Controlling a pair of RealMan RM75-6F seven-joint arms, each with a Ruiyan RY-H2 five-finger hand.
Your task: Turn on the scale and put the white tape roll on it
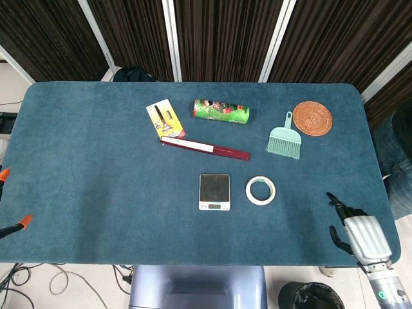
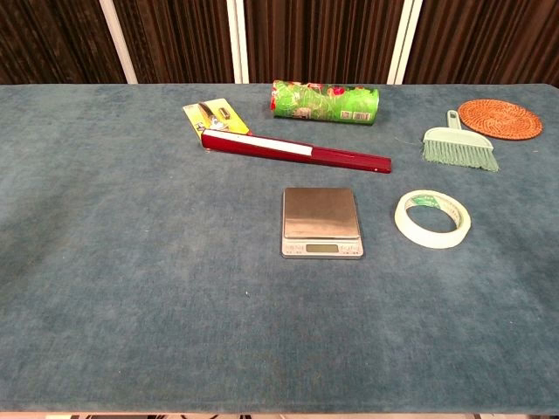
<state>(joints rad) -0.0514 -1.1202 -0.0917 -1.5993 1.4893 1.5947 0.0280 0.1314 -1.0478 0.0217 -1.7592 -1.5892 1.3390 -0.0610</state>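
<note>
One scale (image 1: 214,191) sitting on the table (image 1: 84,161), one white tape roll (image 1: 261,190), one green can (image 1: 221,111), one red bar (image 1: 205,148), one yellow package (image 1: 165,119), one green brush (image 1: 284,140), one woven coaster (image 1: 313,118), two hands (image 1: 354,228) showing.
</note>
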